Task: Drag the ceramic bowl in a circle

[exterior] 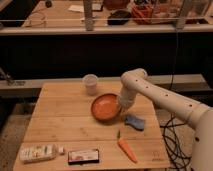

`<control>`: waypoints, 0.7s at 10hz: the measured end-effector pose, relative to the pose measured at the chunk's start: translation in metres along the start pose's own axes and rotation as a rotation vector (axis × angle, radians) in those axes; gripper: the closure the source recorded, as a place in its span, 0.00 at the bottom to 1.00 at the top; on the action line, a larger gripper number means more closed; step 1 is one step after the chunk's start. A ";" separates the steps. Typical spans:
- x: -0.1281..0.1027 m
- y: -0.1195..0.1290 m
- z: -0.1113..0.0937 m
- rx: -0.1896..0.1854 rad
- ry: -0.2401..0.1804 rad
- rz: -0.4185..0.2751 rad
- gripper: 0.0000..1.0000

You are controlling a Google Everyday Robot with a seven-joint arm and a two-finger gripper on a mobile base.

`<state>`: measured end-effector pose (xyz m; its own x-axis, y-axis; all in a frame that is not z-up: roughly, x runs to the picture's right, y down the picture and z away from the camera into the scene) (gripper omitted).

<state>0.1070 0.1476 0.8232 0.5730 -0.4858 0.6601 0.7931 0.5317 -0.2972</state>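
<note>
Frame bottom: a bottle (pixel 37 152), dark box (pixel 83 156) and carrot (pixel 126 149) line my table's (pixel 60 120) near edge. At centre, my gripper (pixel 121 107) meets the ceramic bowl's (pixel 105 106) right rim; bare wood lies left. Beyond: a cup (pixel 90 83).

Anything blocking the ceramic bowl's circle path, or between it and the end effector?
Nothing sits between them: the end effector is at the ceramic bowl's right rim. On the path, the blue sponge lies close at the bowl's lower right and the whitish cup stands just up-left. The carrot lies farther toward the front.
</note>
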 end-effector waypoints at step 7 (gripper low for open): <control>-0.075 0.046 0.018 -0.057 -0.098 -0.044 1.00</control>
<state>0.0967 0.2206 0.7725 0.5169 -0.4361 0.7367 0.8289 0.4700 -0.3033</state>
